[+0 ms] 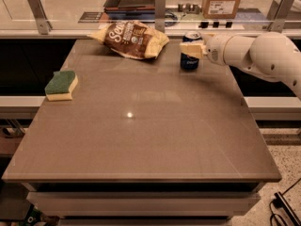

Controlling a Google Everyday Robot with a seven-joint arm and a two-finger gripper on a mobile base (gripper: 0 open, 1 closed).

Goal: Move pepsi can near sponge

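Note:
The pepsi can (pixel 190 60), dark blue with a silver top, is upright at the back right of the table. My gripper (pixel 192 49) reaches in from the right on a white arm (pixel 263 55) and is shut on the can's upper half; one pale finger (pixel 188 49) crosses its front, the other is hidden behind it. The sponge (pixel 61 84), green top over yellow foam, lies near the table's left edge, far from the can.
A brown-and-yellow chip bag (pixel 132 39) lies at the back of the brown table (pixel 141 135), just left of the can. Behind the table run a counter rail with metal posts (pixel 160 9) and a cardboard box (pixel 223 1).

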